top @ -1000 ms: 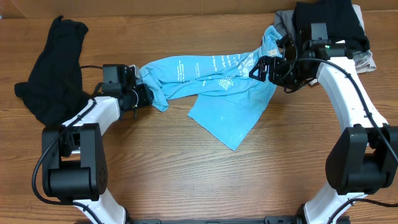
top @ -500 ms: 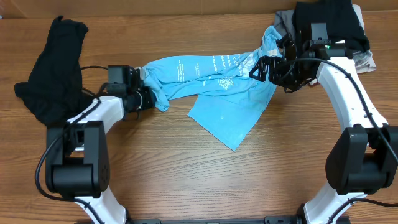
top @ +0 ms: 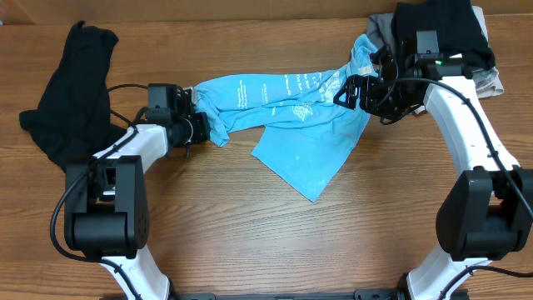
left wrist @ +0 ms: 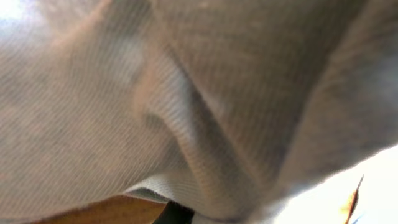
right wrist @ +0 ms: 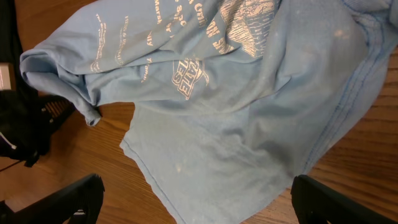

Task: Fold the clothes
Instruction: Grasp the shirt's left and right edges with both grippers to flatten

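Pinching blue T-shirt (top: 306,143) — left hand (top: 199,127).

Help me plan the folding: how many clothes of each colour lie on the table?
Blue: 1, the blue T-shirt
Black: 2, the left black garment and the right black garment
Grey: 1, the grey garment
Total: 4

T-shirt (top: 291,137): lt blue w/ white print. Left garment (top: 71,92): black. Right garment (top: 441,25): black. Grey garment (top: 381,25): plain grey. Worktop (top: 250,225): brown, wood-grain pattern.
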